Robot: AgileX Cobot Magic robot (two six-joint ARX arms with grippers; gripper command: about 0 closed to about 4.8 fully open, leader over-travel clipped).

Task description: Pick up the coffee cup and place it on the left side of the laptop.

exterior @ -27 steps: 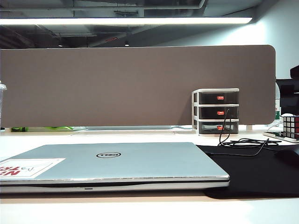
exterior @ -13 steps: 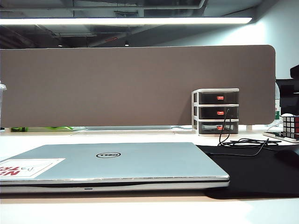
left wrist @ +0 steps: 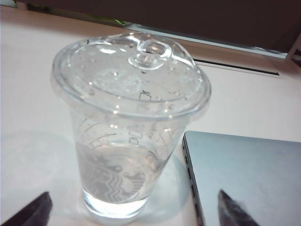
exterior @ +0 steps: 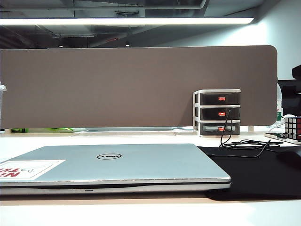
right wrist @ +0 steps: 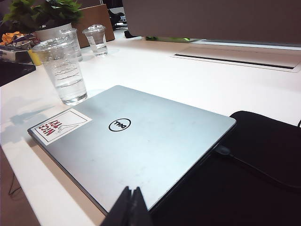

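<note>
You see only the left gripper (left wrist: 131, 212) fingertips, cut off at the frame edge: jaws wide apart, holding nothing, flanking the coffee cup (left wrist: 124, 136). The cup stands upright on the surface (left wrist: 33, 94), lid on top, just beside the laptop (left wrist: 244, 174) edge. The right gripper (right wrist: 130, 207), above the laptop's near edge, has its fingers pressed together, empty.

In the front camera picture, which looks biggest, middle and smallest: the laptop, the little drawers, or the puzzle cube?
1. laptop, by far the biggest, though it also sits nearest the camera.
2. drawer unit.
3. puzzle cube, smallest, but the picture edge cuts it off, so this is unsure.
</note>
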